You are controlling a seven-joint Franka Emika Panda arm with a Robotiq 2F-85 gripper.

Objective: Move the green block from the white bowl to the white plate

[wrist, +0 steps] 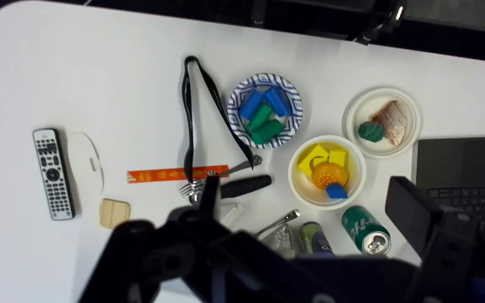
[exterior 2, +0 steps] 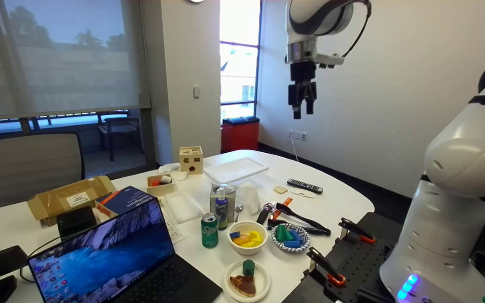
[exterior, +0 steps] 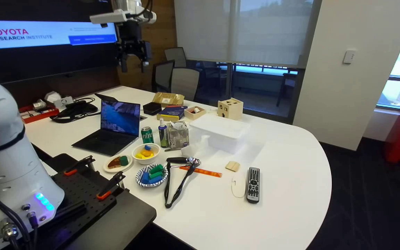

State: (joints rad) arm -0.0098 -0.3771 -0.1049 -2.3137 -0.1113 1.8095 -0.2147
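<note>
Gripper point(exterior: 134, 66): raised well above the surface point(exterior: 290, 180), upper part of both exterior views; released, its fingers standing apart, as also along the lower part of the wrist view
Green block point(wrist: 371, 131): one, many-sided, resting on the white plate point(wrist: 378, 101), right of the wrist view and above its middle; it appears to touch the brown steak-shaped piece point(wrist: 392, 120) beside it, though the angle leaves the contact uncertain
White bowl point(wrist: 305, 191): just beside the plate, right of centre in the wrist view; contents yellow blocks point(wrist: 337, 158), an orange round piece point(wrist: 329, 176) and a blue block point(wrist: 336, 191)
Patterned bowl point(wrist: 297, 107): blue and white, upper middle of the wrist view; contents blue pieces point(wrist: 251, 105) and green cylinders point(wrist: 267, 131) (two of each)
Black tongs point(wrist: 188, 105): spread, left of the patterned bowl in the wrist view, their ends crossing an orange strip point(wrist: 162, 174)
Remote control point(wrist: 54, 174): far left of the wrist view
Soda can point(wrist: 358, 227): green, lower right of the wrist view
Laptop point(exterior: 120, 118): unfolded, left of centre in an exterior view
Spray bottle point(exterior: 163, 135) and tissue box point(exterior: 179, 137): side by side, near the middle of the same frame
Wooden shape box point(exterior: 230, 109): farther back, right of these
</note>
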